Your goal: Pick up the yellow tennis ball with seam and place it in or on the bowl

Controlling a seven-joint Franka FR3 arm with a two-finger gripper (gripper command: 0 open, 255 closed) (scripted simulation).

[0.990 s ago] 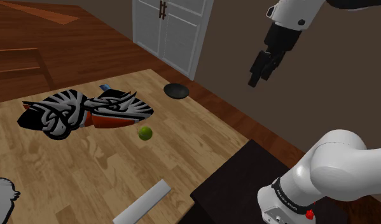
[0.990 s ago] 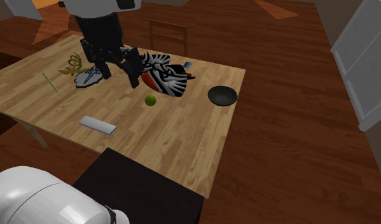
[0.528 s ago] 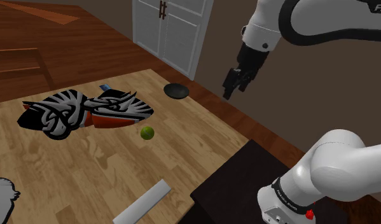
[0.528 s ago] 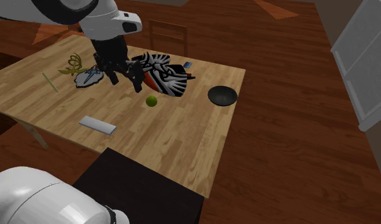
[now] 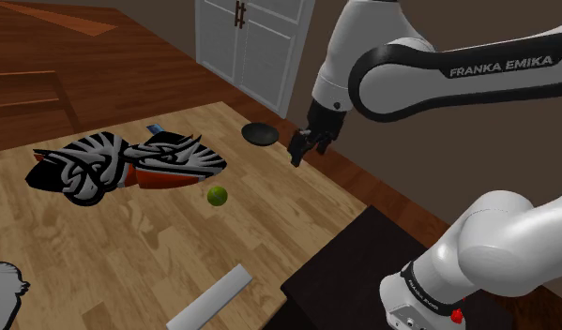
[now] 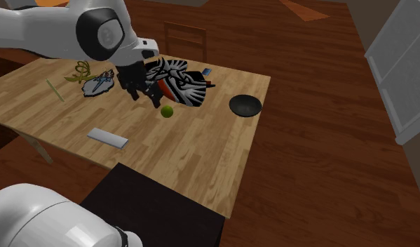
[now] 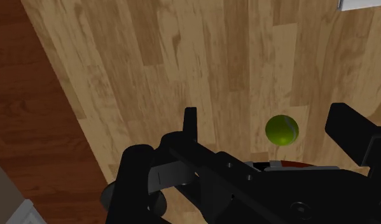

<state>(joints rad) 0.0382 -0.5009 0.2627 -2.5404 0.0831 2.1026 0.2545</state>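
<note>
A yellow-green tennis ball [image 5: 216, 195] [image 6: 167, 111] lies on the wooden table [image 5: 129, 244], just in front of a striped heap. A small dark bowl [image 5: 260, 134] [image 6: 245, 106] stands near the table's far corner, to the shoulder view's right of the ball. My black gripper [image 5: 297, 150] [image 6: 145, 100] hangs in the air above the table, open and holding nothing. In the wrist view the ball [image 7: 282, 130] sits on the wood beyond the gripper [image 7: 265, 114], between its spread fingers [image 7: 191, 121] and untouched. The bowl's dark rim [image 7: 109, 194] is partly hidden behind the hand.
A black-and-white striped heap with red parts [image 5: 129, 161] [image 6: 177, 81] lies behind the ball. A white flat bar [image 5: 213, 300] [image 6: 107, 138] rests near the front edge. Small ornaments [image 6: 95, 83] and a thin stick [image 6: 55, 90] lie far off. The dark stand [image 5: 363, 272] adjoins the table.
The arm has swung down and toward the shoulder view's left, bringing the gripper lower and nearer the table. Its fingers stay apart. Ball and bowl have not moved.
</note>
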